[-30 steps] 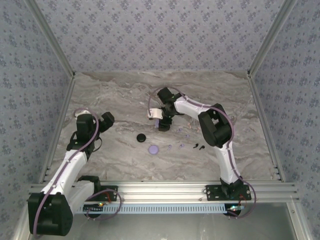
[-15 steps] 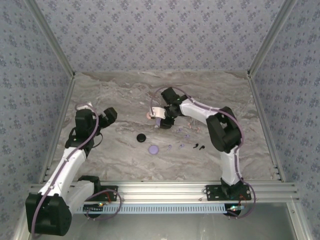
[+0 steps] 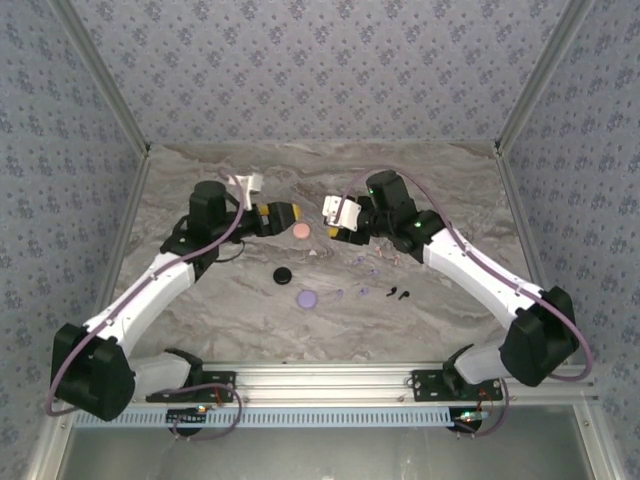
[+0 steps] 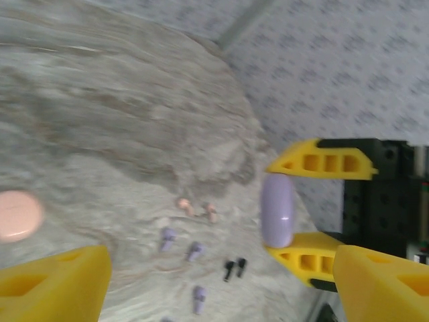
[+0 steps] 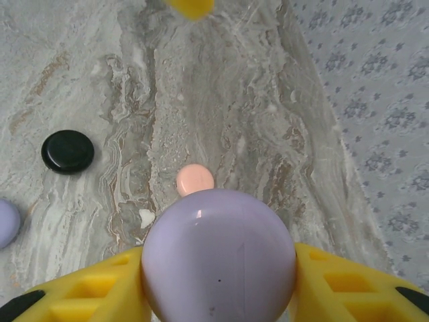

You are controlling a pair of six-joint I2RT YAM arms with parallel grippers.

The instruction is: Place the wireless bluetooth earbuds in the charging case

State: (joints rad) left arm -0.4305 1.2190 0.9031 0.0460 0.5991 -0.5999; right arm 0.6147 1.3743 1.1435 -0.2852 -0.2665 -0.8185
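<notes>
Pinching a lilac disc (image 5: pixel 218 241), likely the case, by its rim, the right claw (image 5: pixel 218 285) hangs over the table (image 3: pixel 450 200). The left claw (image 3: pixel 283 213) faces it, spread and empty, near a pink disc (image 3: pixel 301 231). The earbuds (image 4: pixel 195 251) lie loose on the table, toward the bases from both claws and closer to the right one; the free left must reach across. Their axes are too small to read.
</notes>
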